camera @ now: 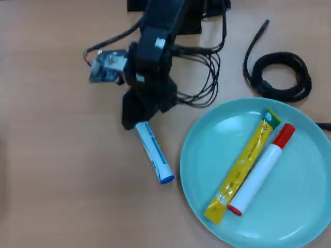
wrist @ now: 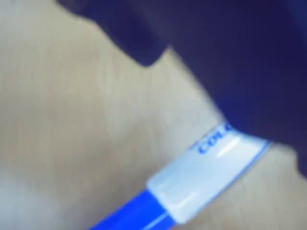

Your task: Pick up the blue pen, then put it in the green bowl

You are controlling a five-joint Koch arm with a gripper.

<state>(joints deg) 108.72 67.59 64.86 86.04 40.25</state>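
One blue pen [camera: 154,151] at the jaws, grip unclear; green bowl [camera: 305,217] holds two items.

pen [camera: 154,152] left of bowl [camera: 199,155] | packet [camera: 243,165], marker [camera: 261,170] in bowl | cable [camera: 279,75] behind

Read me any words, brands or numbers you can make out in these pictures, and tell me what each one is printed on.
"COLO": blue letters on the white barrel of the blue pen in the wrist view; the rest is hidden under the dark gripper.
Blue pen in the overhead view: blue print along the barrel, too small to read.
Yellow packet in the green bowl: dark print, too blurred to read.
Red-capped marker: no text shows.
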